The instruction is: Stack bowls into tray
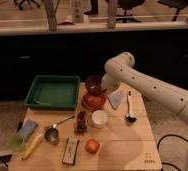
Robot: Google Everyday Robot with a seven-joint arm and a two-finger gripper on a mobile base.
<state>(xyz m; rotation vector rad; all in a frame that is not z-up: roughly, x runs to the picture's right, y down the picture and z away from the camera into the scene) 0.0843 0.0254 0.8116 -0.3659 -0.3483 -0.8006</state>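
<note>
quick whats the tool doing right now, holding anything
tool: closed, seemingly gripping the dark maroon bowl by its rim, just above the red-orange bowl

Tray (53,92) sits left, near bowl (94,101) just right of it, far bowl (93,83) behind that, gripper (103,90) at its right rim.

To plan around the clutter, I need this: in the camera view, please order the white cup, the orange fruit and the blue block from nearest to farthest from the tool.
The tool is beside the dark bowl, near the table's back edge.
1. white cup: mid-table, just in front of the tool.
2. orange fruit: near the front edge.
3. blue block: far left.
</note>
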